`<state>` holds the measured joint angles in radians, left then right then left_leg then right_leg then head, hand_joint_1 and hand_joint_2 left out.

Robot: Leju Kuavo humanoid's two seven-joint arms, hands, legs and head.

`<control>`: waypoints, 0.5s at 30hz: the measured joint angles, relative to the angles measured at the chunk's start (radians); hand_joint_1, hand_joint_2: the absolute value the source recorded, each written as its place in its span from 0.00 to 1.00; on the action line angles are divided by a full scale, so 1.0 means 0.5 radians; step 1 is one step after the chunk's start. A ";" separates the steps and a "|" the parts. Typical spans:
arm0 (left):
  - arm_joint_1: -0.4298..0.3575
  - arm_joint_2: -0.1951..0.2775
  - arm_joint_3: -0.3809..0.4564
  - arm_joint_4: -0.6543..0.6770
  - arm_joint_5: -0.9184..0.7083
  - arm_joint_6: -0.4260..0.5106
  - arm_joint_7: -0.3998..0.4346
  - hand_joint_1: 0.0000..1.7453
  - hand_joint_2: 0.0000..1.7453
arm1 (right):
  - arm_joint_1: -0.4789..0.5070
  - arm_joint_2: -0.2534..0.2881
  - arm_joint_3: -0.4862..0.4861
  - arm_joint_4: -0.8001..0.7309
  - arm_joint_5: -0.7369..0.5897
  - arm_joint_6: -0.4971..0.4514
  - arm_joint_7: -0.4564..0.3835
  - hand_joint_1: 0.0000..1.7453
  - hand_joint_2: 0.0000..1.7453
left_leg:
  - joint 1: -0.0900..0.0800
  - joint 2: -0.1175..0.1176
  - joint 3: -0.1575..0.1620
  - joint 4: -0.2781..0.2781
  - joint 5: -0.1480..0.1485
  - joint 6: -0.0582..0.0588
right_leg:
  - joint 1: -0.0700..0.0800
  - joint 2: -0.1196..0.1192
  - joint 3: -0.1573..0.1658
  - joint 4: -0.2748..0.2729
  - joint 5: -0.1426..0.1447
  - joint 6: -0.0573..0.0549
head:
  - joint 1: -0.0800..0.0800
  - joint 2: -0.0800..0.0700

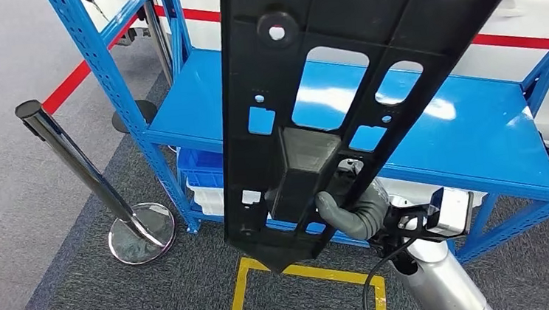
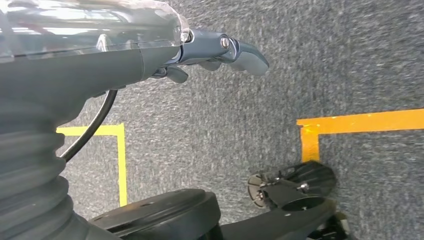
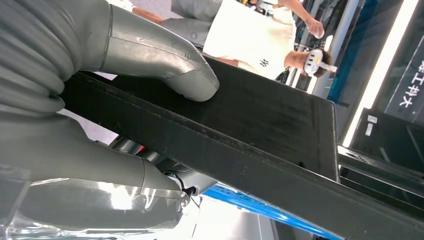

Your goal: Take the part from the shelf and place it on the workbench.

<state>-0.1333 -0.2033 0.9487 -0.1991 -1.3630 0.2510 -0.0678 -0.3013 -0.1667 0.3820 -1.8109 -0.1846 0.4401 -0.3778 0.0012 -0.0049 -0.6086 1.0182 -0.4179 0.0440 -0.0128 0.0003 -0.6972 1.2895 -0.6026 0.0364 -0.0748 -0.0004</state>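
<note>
The right hand grips a long black plastic part and holds it up in front of the head camera, clear of the blue steel shelf. The part is a flat panel with several cut-out windows, a round boss with a hole near its upper end, and a raised box-shaped block near its lower end. The hand clasps it at that block. In the head view the part stands tilted, its lower tip over the grey carpet and its upper end running out of frame.

In the right wrist view the thick grey thumb presses on one face of the part and the remaining fingers wrap the opposite side, so the panel is clamped between them. A person in a white shirt stands beyond the part in that view.

The left hand hangs over the carpet, holding nothing. Its dark fingers extend forward from the palm; how far they are apart cannot be judged from this angle.

The blue shelf board behind the part is bare and glossy. A blue bin sits on the lower level. A chrome barrier post on a round base stands on the carpet beside the shelf's left upright. Yellow floor tape marks a rectangle in front of the shelf, and a red barrier belt runs from the top of the post.
</note>
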 joint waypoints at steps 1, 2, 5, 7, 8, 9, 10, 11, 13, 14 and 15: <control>0.001 0.000 0.000 0.000 0.002 -0.001 0.001 0.00 1.00 | -0.002 0.000 -0.009 0.006 -0.010 0.002 0.004 1.00 1.00 | -0.002 0.000 -0.012 0.002 0.007 -0.001 | -0.002 0.000 0.010 0.006 0.011 0.001 | 0.000 0.000; 0.001 0.000 0.000 0.000 0.004 -0.001 0.003 0.00 1.00 | -0.007 0.000 -0.018 0.012 -0.017 0.002 0.010 1.00 1.00 | -0.002 -0.001 -0.022 0.005 0.015 -0.004 | -0.003 0.000 0.060 -0.069 0.054 0.000 | 0.000 0.000; 0.001 -0.001 0.000 0.000 0.009 -0.001 0.005 0.00 1.00 | -0.044 0.003 -0.031 0.033 -0.031 -0.002 0.033 1.00 1.00 | -0.006 -0.005 -0.046 0.008 0.042 -0.023 | 0.005 0.002 0.289 -0.467 0.198 -0.019 | 0.000 0.000; 0.002 -0.002 0.000 0.000 0.011 -0.002 0.007 0.00 1.00 | -0.065 0.008 -0.038 0.045 -0.033 -0.010 0.042 1.00 1.00 | -0.008 -0.006 -0.057 0.007 0.062 -0.046 | 0.019 0.004 0.324 -0.556 0.224 -0.037 | 0.000 0.000; 0.004 -0.004 0.000 0.000 0.011 -0.002 0.007 0.00 1.00 | -0.069 0.012 -0.042 0.050 -0.034 -0.013 0.045 1.00 1.00 | -0.005 -0.006 -0.060 0.003 0.075 -0.058 | 0.025 0.003 0.317 -0.555 0.239 -0.049 | 0.000 0.000; 0.006 -0.005 0.000 0.000 0.011 -0.002 0.008 0.00 1.00 | -0.073 0.013 -0.046 0.055 -0.034 -0.015 0.048 1.00 1.00 | -0.003 -0.006 -0.066 -0.001 0.084 -0.069 | 0.024 0.001 0.308 -0.559 0.254 -0.061 | 0.000 0.000; 0.007 -0.006 0.000 0.000 0.011 -0.002 0.008 0.00 1.00 | -0.077 0.016 -0.048 0.060 -0.033 -0.017 0.052 1.00 1.00 | 0.000 -0.006 -0.078 0.008 0.071 -0.078 | 0.022 -0.004 0.297 -0.565 0.273 -0.076 | 0.000 0.000; 0.009 -0.007 0.000 0.000 0.011 -0.003 0.008 0.00 1.00 | -0.083 0.021 -0.050 0.064 -0.033 -0.019 0.054 1.00 1.00 | 0.002 -0.005 -0.102 0.049 0.025 -0.087 | 0.019 -0.008 0.281 -0.572 0.295 -0.091 | 0.000 0.000; 0.009 -0.006 0.000 0.000 0.014 -0.004 0.008 0.00 1.00 | -0.094 0.033 -0.052 0.073 -0.033 -0.023 0.059 1.00 1.00 | 0.005 -0.003 -0.181 0.259 -0.155 -0.097 | 0.018 -0.016 0.236 -0.578 0.336 -0.110 | 0.000 0.000; 0.008 -0.006 0.000 0.000 0.015 -0.005 0.008 0.00 1.00 | -0.096 0.038 -0.055 0.077 -0.033 -0.025 0.060 1.00 1.00 | 0.005 -0.003 -0.219 0.397 -0.249 -0.100 | 0.021 -0.019 0.209 -0.577 0.355 -0.114 | 0.000 0.000; 0.006 -0.006 0.000 0.000 0.016 -0.006 0.008 0.00 1.00 | -0.096 0.041 -0.057 0.082 -0.033 -0.026 0.062 1.00 1.00 | 0.005 -0.003 -0.237 0.508 -0.312 -0.102 | 0.025 -0.021 0.182 -0.576 0.374 -0.115 | 0.000 0.000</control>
<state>-0.1302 -0.2065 0.9489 -0.1991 -1.3549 0.2483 -0.0637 -0.3494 -0.1460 0.3537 -1.7698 -0.2010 0.4269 -0.3470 0.0038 -0.0062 -0.7273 1.2723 -0.5740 -0.0068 -0.0002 -0.0103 -0.6061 1.0016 -0.4155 -0.0212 -0.0748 -0.0004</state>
